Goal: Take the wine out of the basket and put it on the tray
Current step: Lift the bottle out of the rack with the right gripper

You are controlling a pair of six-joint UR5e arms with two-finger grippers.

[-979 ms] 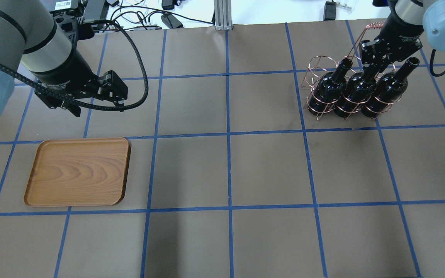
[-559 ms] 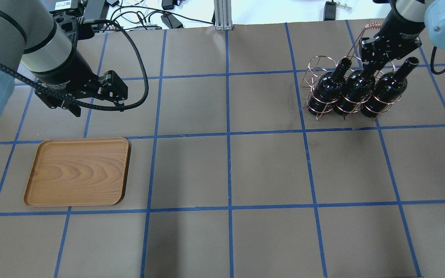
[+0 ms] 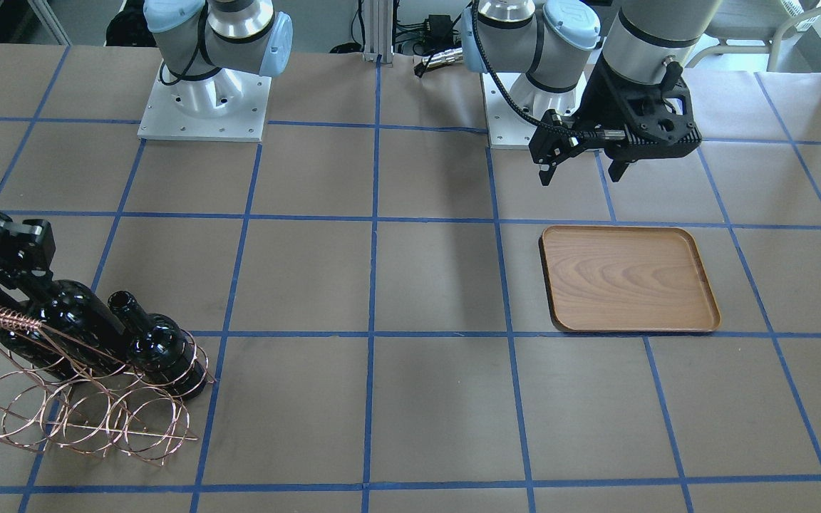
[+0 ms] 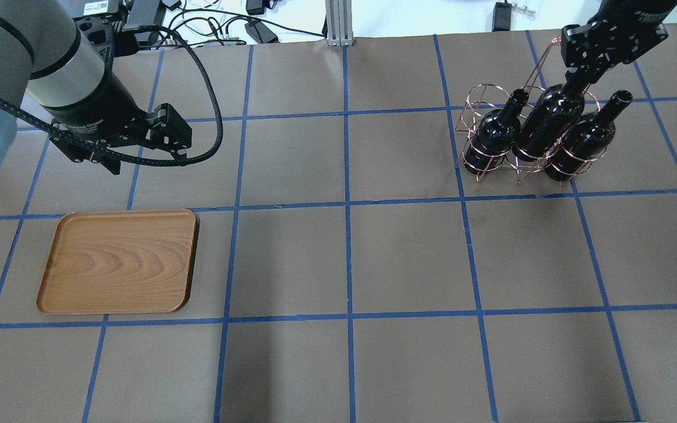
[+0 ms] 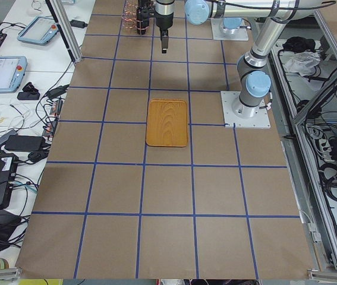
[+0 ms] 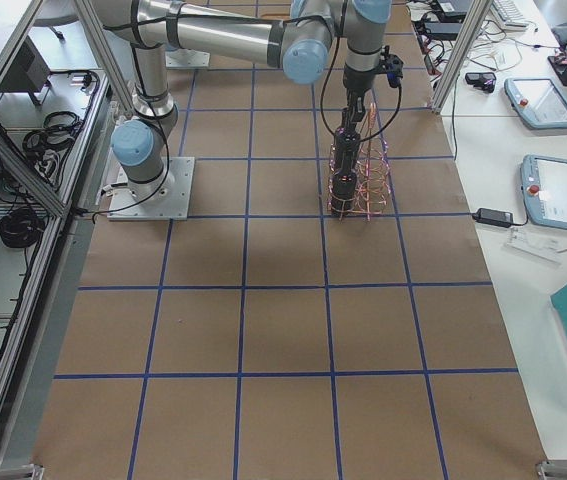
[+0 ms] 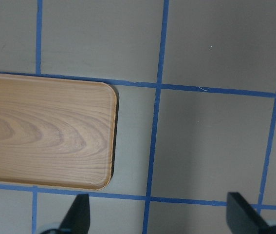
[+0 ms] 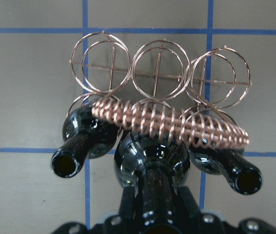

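Dark middle bottle (image 4: 550, 123) stands upright, neck clamped in your right gripper (image 4: 577, 81); tray (image 4: 118, 261) lies far across, nearer your open left gripper (image 4: 147, 158).

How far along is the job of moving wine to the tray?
Done: nothing; the tray is bare. In hand: the right end effector is shut on the neck of the middle wine bottle, which stands higher than its neighbours, base within the basket. Left: lift it clear and set it on the tray, near the open left end effector.
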